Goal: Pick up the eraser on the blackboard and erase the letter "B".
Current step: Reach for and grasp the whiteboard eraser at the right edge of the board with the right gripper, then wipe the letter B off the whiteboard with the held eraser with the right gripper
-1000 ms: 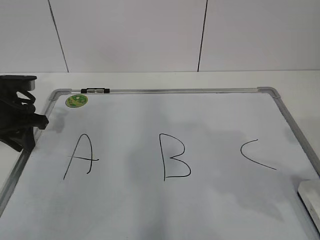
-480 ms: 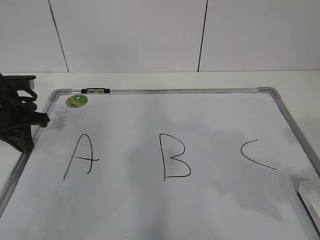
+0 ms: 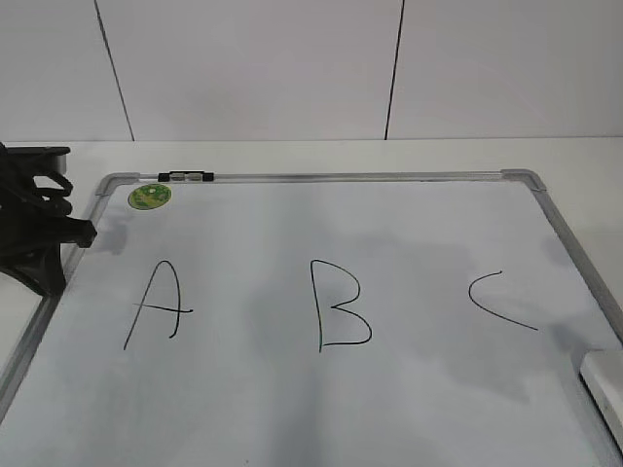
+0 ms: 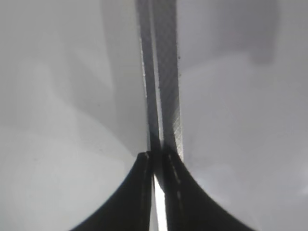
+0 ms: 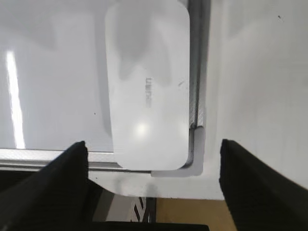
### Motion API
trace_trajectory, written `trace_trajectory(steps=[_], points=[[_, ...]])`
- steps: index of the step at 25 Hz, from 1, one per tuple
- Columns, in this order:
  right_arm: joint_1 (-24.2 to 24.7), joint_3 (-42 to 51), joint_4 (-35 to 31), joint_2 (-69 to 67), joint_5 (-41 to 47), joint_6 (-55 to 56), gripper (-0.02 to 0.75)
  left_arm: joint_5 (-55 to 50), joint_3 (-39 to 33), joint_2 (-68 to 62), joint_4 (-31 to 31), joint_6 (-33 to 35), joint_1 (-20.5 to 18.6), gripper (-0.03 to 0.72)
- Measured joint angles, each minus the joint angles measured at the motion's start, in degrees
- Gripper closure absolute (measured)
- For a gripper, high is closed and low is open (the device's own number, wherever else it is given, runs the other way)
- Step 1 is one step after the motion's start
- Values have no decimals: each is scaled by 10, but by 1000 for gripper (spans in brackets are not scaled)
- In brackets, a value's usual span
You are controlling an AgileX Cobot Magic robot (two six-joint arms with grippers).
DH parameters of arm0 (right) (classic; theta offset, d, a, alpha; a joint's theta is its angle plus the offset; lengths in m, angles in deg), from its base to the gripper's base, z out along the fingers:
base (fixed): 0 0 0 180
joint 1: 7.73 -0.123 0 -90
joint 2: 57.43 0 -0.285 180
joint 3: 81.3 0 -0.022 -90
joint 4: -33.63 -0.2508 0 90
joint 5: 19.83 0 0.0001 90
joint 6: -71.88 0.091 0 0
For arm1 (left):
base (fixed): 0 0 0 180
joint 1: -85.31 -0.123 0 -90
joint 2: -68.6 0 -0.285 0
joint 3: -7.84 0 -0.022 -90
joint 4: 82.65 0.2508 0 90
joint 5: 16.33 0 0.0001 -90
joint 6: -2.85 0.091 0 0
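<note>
Eraser (image 5: 148, 86), a flat white rounded block, lies on the blackboard (image 3: 409, 243) in its near right corner, long side against the right-hand grey frame rail; the right wrist view shows faint grey lettering on its top face, too small to read, and the exterior view catches only its far end (image 3: 605, 381) at the right edge of the picture. My right gripper (image 5: 154, 185) hangs above that corner with its two dark fingers spread wide apart, one on each side of the eraser and neither touching it. My left gripper (image 4: 158, 161) has its fingers brought together, with only a thin bright slit between them, and it is poised over the grey frame rail (image 4: 161, 77) at the board's left edge; in the exterior view it appears as a black mass (image 3: 34, 224) at the far left of the board. The letter "B" (image 3: 341, 304) stands whole in thin black marker at the middle of the board, between an "A" (image 3: 156, 304) to its left and a "C" (image 3: 498, 302) to its right. A round green sticker (image 3: 149, 196) sits in the far left corner, just beside a small black-and-silver clip (image 3: 185, 176) on the far rail.
</note>
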Motion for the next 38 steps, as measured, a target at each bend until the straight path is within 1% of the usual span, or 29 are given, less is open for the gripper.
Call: trace_trajectory(steps=[6,10,16,20,28,32,36,38], points=[[0,0,-6,-55,-55,0,70,0,0,0,0,0,0,662],[0,0,-19,-104,-73,0,69,0,0,0,0,0,0,662],[0,-1,-20,-168,-102,0,69,0,0,0,0,0,0,662],[0,-1,-21,-198,-117,0,70,0,0,0,0,0,0,662],[0,-2,-21,-236,-119,0,73,0,0,0,0,0,0,662],[0,-2,-21,-236,-121,0,94,0,0,0,0,0,0,662],[0,-2,-21,-236,-121,0,153,0,0,0,0,0,0,662],[0,-2,-19,-236,-120,-1,166,0,0,0,0,0,0,662]])
